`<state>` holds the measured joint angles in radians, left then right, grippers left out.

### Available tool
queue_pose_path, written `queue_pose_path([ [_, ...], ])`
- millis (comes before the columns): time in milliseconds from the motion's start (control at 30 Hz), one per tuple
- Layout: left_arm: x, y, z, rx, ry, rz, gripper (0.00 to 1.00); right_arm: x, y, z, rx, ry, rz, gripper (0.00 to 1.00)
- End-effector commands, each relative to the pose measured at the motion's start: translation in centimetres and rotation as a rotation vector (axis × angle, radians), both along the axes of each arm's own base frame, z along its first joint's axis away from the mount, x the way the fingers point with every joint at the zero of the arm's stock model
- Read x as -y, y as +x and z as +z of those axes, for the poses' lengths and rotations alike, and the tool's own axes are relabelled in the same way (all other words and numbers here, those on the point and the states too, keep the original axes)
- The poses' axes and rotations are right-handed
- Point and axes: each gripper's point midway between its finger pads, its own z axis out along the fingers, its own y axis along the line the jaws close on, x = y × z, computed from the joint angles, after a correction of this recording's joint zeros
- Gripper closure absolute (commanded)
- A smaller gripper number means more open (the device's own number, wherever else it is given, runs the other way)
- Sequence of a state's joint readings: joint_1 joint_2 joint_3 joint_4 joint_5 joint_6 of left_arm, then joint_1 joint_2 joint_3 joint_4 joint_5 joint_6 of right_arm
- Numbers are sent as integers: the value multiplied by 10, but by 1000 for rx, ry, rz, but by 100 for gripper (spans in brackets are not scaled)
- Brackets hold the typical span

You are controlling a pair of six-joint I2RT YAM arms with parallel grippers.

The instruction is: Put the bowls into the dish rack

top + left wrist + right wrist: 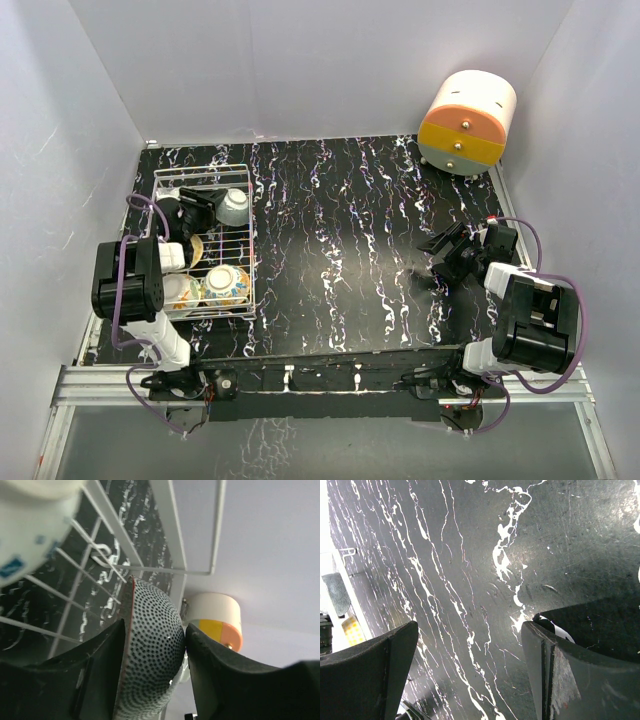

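At the left of the black, white-veined marbled tabletop [350,250], a rectangular white wire dish rack [200,170]. In its far right part, tipped up on edge, a small round ceramic bowl [150,630], pale outside covered in fine dark dots, thin red rim. Around that bowl, the left pincer [155,645], black fingers [95,680] parted and close against both sides, one by the rim, the other by the rounded belly; impossible to tell whether clamped on it or slack. Higher in the left wrist view, a white bowl with small blue marks [30,530], against the rack's thin bars. At the rack's near end, on its side, an orange-yellow floral bowl [227,285]; just beside it to the left, another pale bowl [180,292], partly hidden under the left arm. Between these and the dotted one, a sliver of a yellowish bowl [196,248]. Well apart, low over bare tabletop on the right side, the right pincer [470,630], fingers spread wide, nothing between them. In the far right corner, near the white wall, a big cream, orange and yellow drum [468,120] with small knobs, outside the rack.
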<state>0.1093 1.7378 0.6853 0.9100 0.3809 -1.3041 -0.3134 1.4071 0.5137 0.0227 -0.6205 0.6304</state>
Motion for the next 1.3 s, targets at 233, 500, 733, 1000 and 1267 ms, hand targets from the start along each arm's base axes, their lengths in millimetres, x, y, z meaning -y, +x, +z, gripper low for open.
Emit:
queue_pose_path([
  [233, -6, -30, -28, -206, 175, -17, 38, 2, 7, 7, 50, -17, 7, 13],
  [500, -18, -42, -25, -327, 320, -43, 3, 0, 6, 7, 51, -11, 8, 14],
  [733, -26, -42, -17, -357, 398, -55, 3, 0, 4, 10, 56, -13, 10, 13],
  [1000, -44, -34, 6, -399, 550, -61, 3, -1, 3, 11, 61, -15, 11, 13],
  [1267, -54, -32, 12, -428, 644, -82, 3, -1, 3, 14, 66, -17, 14, 13],
])
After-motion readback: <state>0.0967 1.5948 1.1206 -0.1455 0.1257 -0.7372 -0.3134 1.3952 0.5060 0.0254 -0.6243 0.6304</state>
